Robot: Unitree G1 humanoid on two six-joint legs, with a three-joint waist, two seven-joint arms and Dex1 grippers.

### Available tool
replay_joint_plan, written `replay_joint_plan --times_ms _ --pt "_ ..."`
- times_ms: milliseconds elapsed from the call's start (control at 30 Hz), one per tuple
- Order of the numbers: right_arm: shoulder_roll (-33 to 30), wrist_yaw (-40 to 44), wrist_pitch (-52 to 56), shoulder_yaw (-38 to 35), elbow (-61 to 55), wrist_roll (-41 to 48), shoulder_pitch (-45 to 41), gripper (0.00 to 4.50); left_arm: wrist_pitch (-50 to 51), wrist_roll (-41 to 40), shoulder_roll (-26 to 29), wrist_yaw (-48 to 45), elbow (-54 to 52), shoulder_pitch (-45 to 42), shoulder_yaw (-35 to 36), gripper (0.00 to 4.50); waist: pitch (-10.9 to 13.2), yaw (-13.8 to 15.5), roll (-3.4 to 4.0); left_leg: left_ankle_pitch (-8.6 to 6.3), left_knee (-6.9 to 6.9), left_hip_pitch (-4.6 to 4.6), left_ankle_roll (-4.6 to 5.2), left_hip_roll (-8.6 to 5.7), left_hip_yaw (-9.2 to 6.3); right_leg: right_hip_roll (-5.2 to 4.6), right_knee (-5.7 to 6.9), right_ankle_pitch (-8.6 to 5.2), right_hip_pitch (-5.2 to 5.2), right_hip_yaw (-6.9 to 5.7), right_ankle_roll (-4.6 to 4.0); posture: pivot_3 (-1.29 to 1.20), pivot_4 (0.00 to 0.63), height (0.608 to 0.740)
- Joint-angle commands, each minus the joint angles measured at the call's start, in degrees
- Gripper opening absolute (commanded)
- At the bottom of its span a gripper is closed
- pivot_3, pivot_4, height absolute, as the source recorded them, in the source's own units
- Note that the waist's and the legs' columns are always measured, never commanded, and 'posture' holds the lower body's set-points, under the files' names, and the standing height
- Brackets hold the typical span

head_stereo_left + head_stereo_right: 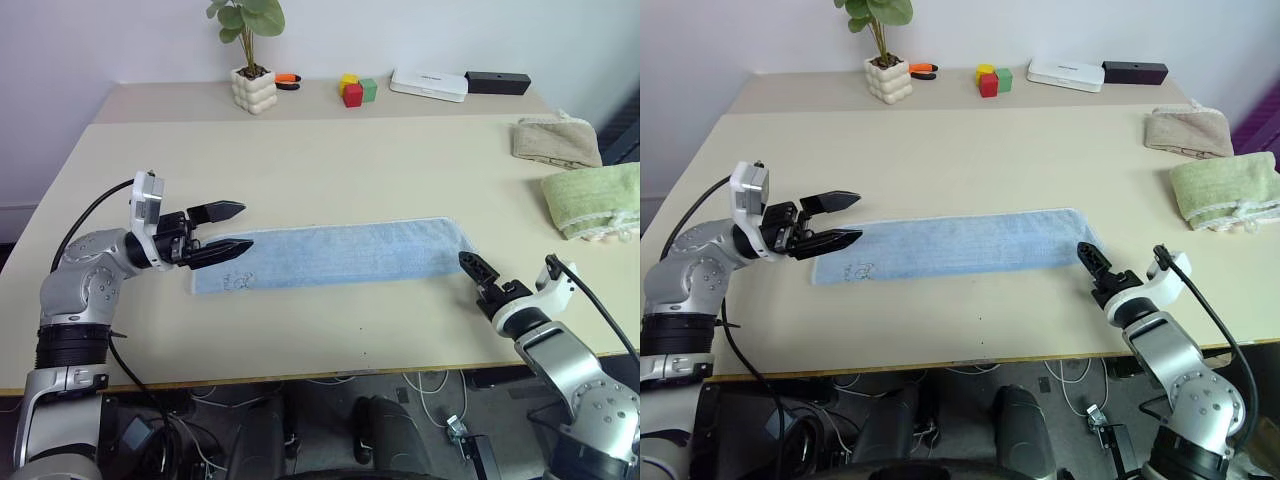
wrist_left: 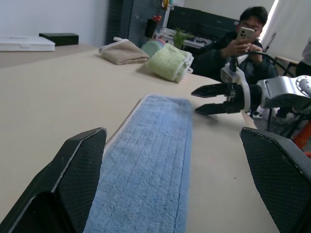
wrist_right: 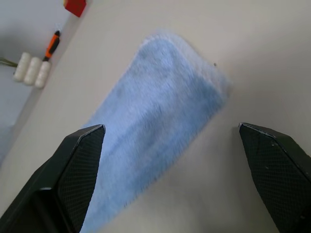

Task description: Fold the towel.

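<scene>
The towel (image 1: 340,255) lies flat on the counter (image 1: 330,170) as a long narrow strip, apparently already folded once lengthwise. Long axis runs 9 to 3 o'clock across your head view, roughly centred between the arms.

Left end effector (image 1: 232,228): fingers wide apart, holding nothing. It points toward 3 o'clock, straight down the strip's long axis, and sits above the 9 o'clock short end, where the small dark print (image 1: 236,281) is. Looks like it hovers over the cloth rather than touching it, but the head view can't settle the height.

Right end effector (image 1: 478,268): also spread fully, empty. It points toward 11 o'clock, with the strip's 3 o'clock end just off its tips. In its own wrist view the rounded corner of that end lies between and ahead of the fingers.

Judgement: each arm has one short end close by, so neither has a clear reach advantage. The next fold likely goes end to end along the long axis. The left is already aligned with that axis but needs to come down; the right is lower and needs only a short advance onto its corner.

Watch out: the beige folded towel (image 1: 556,140) and green folded towel (image 1: 594,199) sit around 2 o'clock, well apart from the strip. Don't confuse them with the target. A person (image 2: 240,43) with a phone sits beyond the counter's right edge.
</scene>
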Motion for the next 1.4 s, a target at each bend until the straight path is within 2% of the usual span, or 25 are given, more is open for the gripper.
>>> replay_joint_plan --times_ms 33,100,133,167,400,600,800,900,1000,1033,1133,1233,1400 --pt "-0.62 1.72 -1.38 1.55 4.87 -1.92 -2.33 4.49 0.82 -1.93 0.60 1.39 -4.11 1.40 2.12 4.50 -0.01 -0.09 -0.01 0.00 0.00 0.00 0.00 0.00 0.00 0.00 0.00 0.01 0.00 0.00 0.01 0.00 0.150 0.740" --pt "-0.30 2.28 -1.79 2.41 6.90 -2.55 -4.11 4.49 1.09 -2.33 0.88 1.97 -5.35 2.59 2.69 4.50 -0.01 -0.11 -0.01 0.00 0.00 0.01 0.00 0.00 0.00 0.01 0.00 0.01 0.01 0.00 0.01 0.00 0.150 0.740" --pt "-0.20 2.45 -1.99 2.81 7.70 -2.98 -4.82 3.94 1.10 -2.46 1.02 2.25 -5.88 3.15 2.93 4.50 -0.01 -0.16 -0.01 0.00 0.00 0.01 0.00 0.00 0.00 0.02 0.00 0.01 0.01 0.00 0.02 0.00 0.150 0.740" --pt "-0.14 2.45 -2.12 3.15 8.47 -3.54 -5.40 3.66 1.14 -2.61 1.15 2.56 -6.39 3.70 3.24 4.50 -0.01 -0.17 -0.01 0.00 0.00 0.01 0.00 0.00 0.00 0.02 0.00 0.02 0.01 0.00 0.02 0.00 0.150 0.740" --pt "-0.29 1.54 -2.43 3.18 11.99 -5.26 -9.25 0.03 1.55 -3.56 1.58 4.50 -9.35 7.07 4.88 4.50 -0.08 -0.23 -0.11 0.00 -0.01 0.04 -0.01 0.02 0.02 0.04 -0.01 0.05 0.03 -0.01 0.06 0.00 0.150 0.740" --pt "-2.51 0.39 -2.16 1.86 10.83 -6.44 -10.14 0.03 1.08 -3.57 1.25 5.08 -9.17 7.04 4.68 4.50 -0.08 0.05 -0.11 -0.01 -0.01 0.04 0.00 0.03 0.02 0.00 -0.05 0.02 0.05 0.00 -0.01 0.00 0.150 0.740" --pt "-11.75 4.87 0.58 -1.03 9.04 -7.21 -7.47 0.03 -0.22 -2.60 1.49 3.94 -6.60 5.75 4.16 4.50 0.01 0.31 0.04 -0.04 -0.01 -0.02 0.07 -0.01 0.03 -0.06 -0.10 0.01 0.02 0.00 -0.02 0.00 0.150 0.740" --pt "-15.26 6.63 1.29 0.74 5.79 -9.52 -7.01 0.03 -0.76 -2.10 1.26 3.39 -5.13 4.58 3.61 4.50 0.03 0.14 0.08 -0.04 -0.02 -0.01 0.06 -0.01 0.04 -0.01 -0.09 0.02 0.01 -0.01 0.00 0.00 0.150 0.740" --pt "-14.77 5.98 0.98 1.10 4.06 -9.19 -8.51 0.03 -1.20 -1.72 0.97 3.14 -4.09 3.54 3.13 4.50 0.03 0.01 0.09 -0.04 -0.06 -0.01 0.06 -0.01 0.06 -0.01 -0.09 0.02 -0.03 0.00 0.00 0.00 0.150 0.740" --pt "-15.38 6.87 0.83 2.46 2.76 -10.46 -8.94 0.03 -1.30 -1.56 0.91 3.03 -3.70 3.18 2.99 4.50 0.04 0.01 0.10 -0.04 -0.07 -0.01 0.06 0.00 0.06 0.00 -0.09 0.02 -0.03 0.00 0.01 0.00 0.150 0.740" --pt "-23.69 16.47 -1.58 14.95 -5.77 -23.01 -7.96 0.03 -1.63 -1.29 1.02 2.67 -3.23 2.70 2.80 4.50 0.13 0.03 0.26 -0.04 -0.08 -0.03 0.06 -0.01 0.11 -0.02 -0.10 0.04 -0.09 0.03 0.04 0.00 0.150 0.740" --pt "-28.06 22.57 -3.63 21.82 -10.01 -29.45 -8.53 0.03 -1.85 -1.29 1.16 2.59 -3.15 2.59 2.76 4.50 0.09 0.16 0.18 -0.03 -0.15 -0.06 0.06 -0.01 0.16 -0.02 -0.10 0.01 -0.18 0.07 -0.01 0.00 0.150 0.740" --pt "-30.69 30.70 -6.03 31.42 -14.00 -37.48 -12.84 0.03 -1.94 -1.51 1.14 3.13 -4.58 3.37 3.02 4.50 0.11 0.20 0.17 -0.03 -0.14 -0.09 0.06 -0.01 0.17 -0.05 -0.13 0.01 -0.18 0.07 0.00 0.00 0.150 0.740"
